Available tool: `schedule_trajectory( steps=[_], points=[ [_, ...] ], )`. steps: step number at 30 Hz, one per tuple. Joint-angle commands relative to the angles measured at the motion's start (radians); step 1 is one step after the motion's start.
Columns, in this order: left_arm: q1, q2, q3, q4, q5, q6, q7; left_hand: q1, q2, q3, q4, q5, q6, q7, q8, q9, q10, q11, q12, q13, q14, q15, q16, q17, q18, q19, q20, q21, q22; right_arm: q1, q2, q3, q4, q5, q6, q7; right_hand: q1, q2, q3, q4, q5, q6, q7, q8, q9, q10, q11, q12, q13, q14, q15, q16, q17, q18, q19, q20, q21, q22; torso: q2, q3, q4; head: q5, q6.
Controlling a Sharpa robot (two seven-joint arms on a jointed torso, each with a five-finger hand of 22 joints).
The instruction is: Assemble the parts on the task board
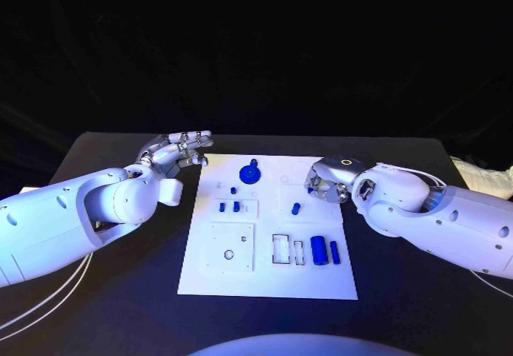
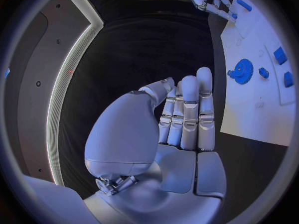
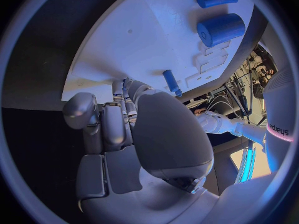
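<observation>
Covering the middle of the black bench (image 1: 128,297), the white task board (image 1: 267,285) lies flat between the two hands. The left hand (image 1: 176,152) hovers just off the board's far corner on its own side, fingers straight and together, thumb apart, nothing in its grasp. The right hand (image 1: 326,178) sits over the board's far edge on its own side, fingers curled inward; whether anything is held, I cannot tell. A blue gear (image 1: 249,174) stands on the board between the two hands, nearer the left hand. A large blue cylinder (image 1: 317,249) and a slimmer blue rod (image 1: 334,252) lie side by side nearer the robot than the right hand. A small blue peg (image 1: 295,209) lies just beside the right hand's fingertips.
</observation>
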Motion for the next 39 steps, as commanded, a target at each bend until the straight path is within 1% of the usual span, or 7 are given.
schedule_trajectory(
  steps=[1, 5, 9, 14, 22, 28, 39],
  points=[
    [0.000, 0.001, 0.001, 0.000, -0.004, 0.020, 0.001, 0.010, 0.004, 0.000, -0.008, -0.002, -0.008, -0.002, 0.004, -0.001, -0.007, 0.000, 0.004, 0.001, -0.007, -0.003, -0.005, -0.001, 0.012, -0.003, 0.004, -0.006, -0.001, -0.008, 0.004, -0.006, 0.003, -0.009, 0.039, 0.009, -0.007, -0.010, 0.009, -0.002, -0.007, -0.003, 0.004, -0.006, -0.001, -0.011, 0.004, -0.009, -0.008, 0.039, -0.004, 0.002, -0.004, 0.011, 0.006, 0.003, -0.002, -0.002, 0.000, -0.0002, -0.0001, -0.001, -0.001],
    [0.000, 0.001, 0.001, -0.001, -0.004, 0.021, 0.000, 0.011, 0.005, 0.000, -0.009, -0.002, -0.008, -0.002, 0.004, -0.001, -0.007, 0.000, 0.005, 0.001, -0.008, -0.003, -0.005, -0.002, 0.012, -0.003, 0.003, -0.006, -0.002, -0.008, 0.006, -0.006, 0.006, -0.027, 0.027, 0.006, -0.013, -0.019, 0.019, -0.009, -0.009, -0.008, 0.005, -0.006, -0.002, -0.021, 0.007, -0.014, -0.018, 0.038, 0.000, -0.001, -0.008, 0.011, 0.004, 0.005, -0.004, -0.005, 0.000, 0.0004, 0.0004, 0.000, 0.000],
    [0.000, 0.001, 0.001, -0.003, -0.004, 0.022, -0.001, 0.012, 0.005, 0.000, -0.010, -0.002, -0.008, -0.002, 0.004, -0.001, -0.008, 0.001, 0.005, 0.001, -0.008, -0.003, -0.005, -0.002, 0.012, -0.003, 0.003, -0.006, -0.002, -0.008, 0.007, -0.006, 0.007, -0.036, 0.028, 0.002, -0.015, -0.019, 0.023, -0.011, -0.009, -0.006, 0.004, -0.005, -0.002, -0.021, 0.007, -0.014, -0.020, 0.038, 0.000, 0.000, -0.007, 0.011, 0.004, 0.006, -0.003, -0.004, 0.000, 0.0004, 0.0014, -0.001, -0.001],
    [0.000, 0.002, 0.001, -0.003, -0.004, 0.022, -0.003, 0.012, 0.005, 0.000, -0.010, -0.002, -0.008, -0.002, 0.004, -0.001, -0.008, 0.001, 0.005, 0.001, -0.008, -0.003, -0.005, -0.002, 0.012, -0.003, 0.003, -0.006, -0.002, -0.008, 0.009, -0.006, 0.004, -0.046, 0.044, -0.005, -0.019, -0.014, 0.041, -0.022, -0.010, 0.014, -0.001, 0.003, 0.002, -0.002, 0.002, -0.005, -0.024, 0.039, -0.001, 0.003, -0.003, 0.010, 0.007, 0.007, 0.002, 0.004, 0.000, -0.0007, 0.0003, -0.001, -0.002],
    [0.000, 0.002, 0.001, -0.003, -0.007, 0.024, -0.005, 0.014, 0.005, 0.000, -0.012, -0.002, -0.009, -0.002, 0.004, -0.001, -0.009, 0.001, 0.006, 0.001, -0.008, -0.003, -0.006, -0.002, 0.012, -0.003, 0.003, -0.007, -0.002, -0.008, 0.015, -0.007, 0.002, -0.067, 0.052, -0.026, -0.031, 0.004, 0.060, -0.040, -0.015, 0.057, -0.012, 0.020, 0.013, 0.043, -0.009, 0.005, -0.025, 0.042, -0.008, 0.009, 0.001, 0.006, 0.018, 0.004, 0.018, 0.028, 0.000, 0.0002, 0.0006, -0.001, -0.002],
    [0.000, 0.003, 0.001, -0.003, -0.008, 0.025, -0.007, 0.014, 0.005, 0.000, -0.012, -0.002, -0.009, -0.002, 0.004, -0.001, -0.009, 0.001, 0.006, 0.001, -0.008, -0.003, -0.006, -0.002, 0.012, -0.003, 0.003, -0.007, -0.002, -0.009, 0.016, -0.007, 0.008, -0.081, 0.014, -0.035, -0.026, 0.019, 0.081, -0.070, -0.018, 0.072, -0.013, 0.024, 0.020, 0.070, -0.013, 0.001, -0.027, 0.042, -0.011, 0.007, -0.006, 0.004, 0.025, -0.001, 0.028, 0.042, -0.001, 0.0005, 0.0006, -0.002, -0.003],
    [0.000, 0.003, 0.001, -0.006, -0.010, 0.026, -0.009, 0.015, 0.006, 0.000, -0.013, -0.002, -0.009, -0.002, 0.005, -0.001, -0.010, 0.001, 0.007, 0.002, -0.009, -0.003, -0.006, -0.003, 0.011, -0.002, 0.003, -0.007, -0.002, -0.010, 0.005, -0.005, 0.034, -0.065, -0.063, -0.031, -0.025, 0.019, 0.093, -0.085, -0.019, 0.071, -0.010, 0.021, 0.021, 0.073, -0.012, -0.005, -0.029, 0.042, -0.011, 0.008, -0.005, 0.003, 0.027, -0.002, 0.032, 0.048, -0.001, 0.0004, -0.0012, -0.004, -0.001]
  ],
)
